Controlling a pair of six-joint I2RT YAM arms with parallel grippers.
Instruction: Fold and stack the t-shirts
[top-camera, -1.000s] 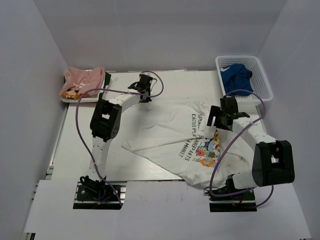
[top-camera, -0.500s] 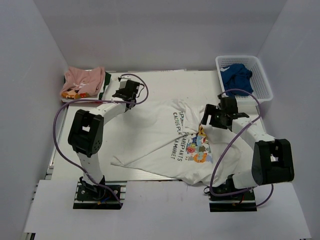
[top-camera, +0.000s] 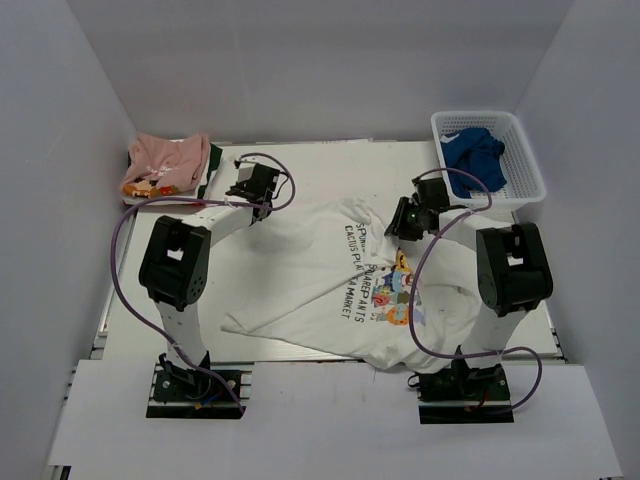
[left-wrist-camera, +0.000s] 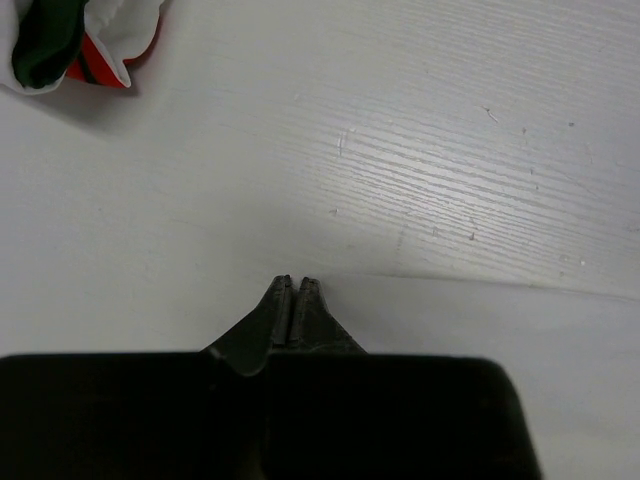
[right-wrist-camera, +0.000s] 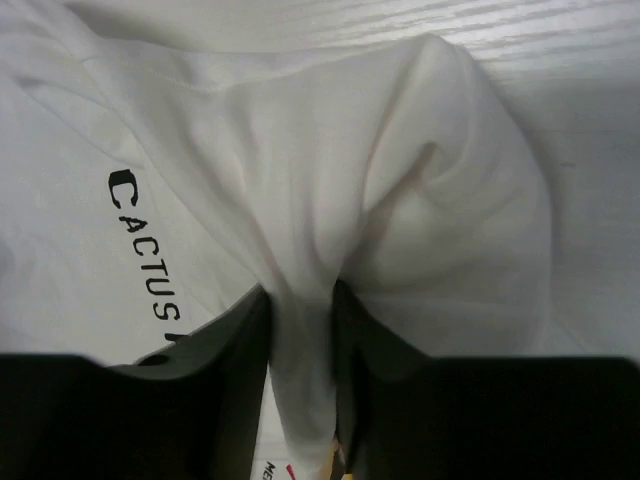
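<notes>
1. We saw the white tee (top-camera: 310, 285) lying rumpled across the middle of the desk (top-camera: 330, 165), print up.
2. The pink tee (top-camera: 168, 160) sat folded at the far-left corner.
3. The right pincer (right-wrist-camera: 300, 292) grasped a raised fold of the white tee beside its lettering.
4. The left pincer (left-wrist-camera: 295, 298) was clenched at the white tee's far-left edge, pinching the cloth.

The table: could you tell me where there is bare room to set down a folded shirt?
Free: the far strip between the pink t-shirt and the basket; the patch between the left arm and the white t-shirt. Crowded: centre and right.
</notes>
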